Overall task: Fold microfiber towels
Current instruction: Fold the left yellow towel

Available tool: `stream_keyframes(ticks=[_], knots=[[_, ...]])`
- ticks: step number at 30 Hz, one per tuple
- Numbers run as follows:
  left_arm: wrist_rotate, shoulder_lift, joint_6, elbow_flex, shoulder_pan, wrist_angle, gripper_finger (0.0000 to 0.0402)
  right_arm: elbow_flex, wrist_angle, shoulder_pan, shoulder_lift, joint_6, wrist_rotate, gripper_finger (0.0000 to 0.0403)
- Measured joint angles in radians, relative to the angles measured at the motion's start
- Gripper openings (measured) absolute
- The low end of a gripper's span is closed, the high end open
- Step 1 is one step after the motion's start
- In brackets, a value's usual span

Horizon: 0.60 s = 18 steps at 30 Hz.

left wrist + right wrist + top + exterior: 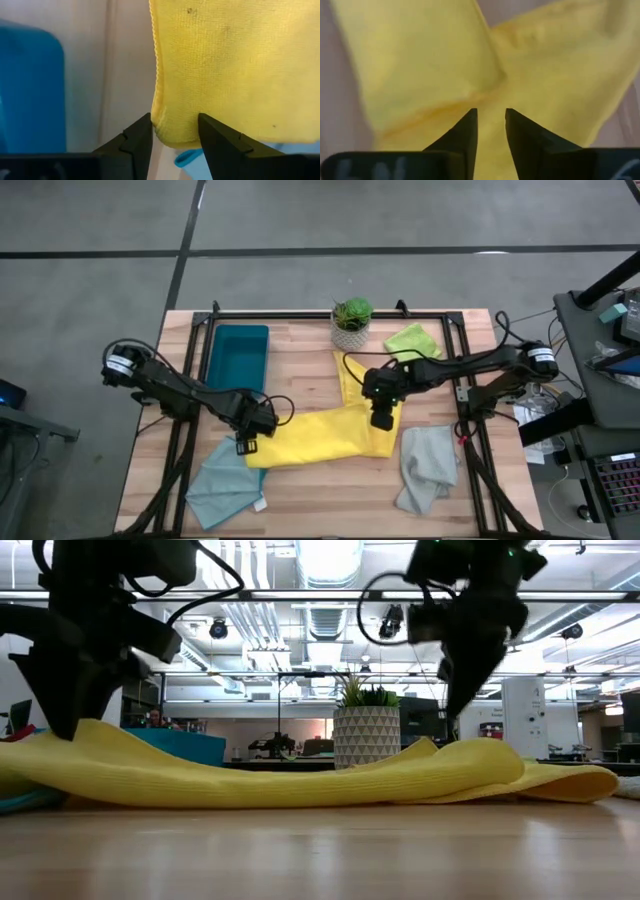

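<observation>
At 8 o'clock on your table (300, 500) lies the light teal towel (222, 482); the dark teal tray (236, 356) sits at 10 o'clock. Your left gripper (248, 436) stands at the yellow towel's (318, 435) left end, its fingers (137, 137) parted around that folded edge. Your right gripper (381, 418) hangs over the towel's right part at centre, fingers (465, 132) slightly apart above the cloth, gripping nothing. The lime green towel (414, 339) lies at 1 o'clock, the pale grey towel (426, 467) at 4 o'clock.
</observation>
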<state>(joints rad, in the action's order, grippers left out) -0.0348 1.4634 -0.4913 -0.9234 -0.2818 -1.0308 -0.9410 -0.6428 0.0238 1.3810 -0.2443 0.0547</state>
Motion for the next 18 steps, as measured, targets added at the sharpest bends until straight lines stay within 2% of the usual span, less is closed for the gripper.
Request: stream_keyframes(ticks=[11,15,18], knots=[[-0.02,-0.007,-0.027,0.0,0.006,0.029,0.0149,0.221,0.235,0.003,0.01,-0.054,-0.124,0.0011],[-0.021,-0.007,-0.029,0.0,0.008,0.028,0.0187,0.269,0.242,0.015,0.01,-0.058,-0.189,0.0009],[-0.022,-0.007,-0.021,0.0,0.008,0.028,0.0224,0.293,0.245,0.03,0.008,-0.06,-0.196,0.0009]])
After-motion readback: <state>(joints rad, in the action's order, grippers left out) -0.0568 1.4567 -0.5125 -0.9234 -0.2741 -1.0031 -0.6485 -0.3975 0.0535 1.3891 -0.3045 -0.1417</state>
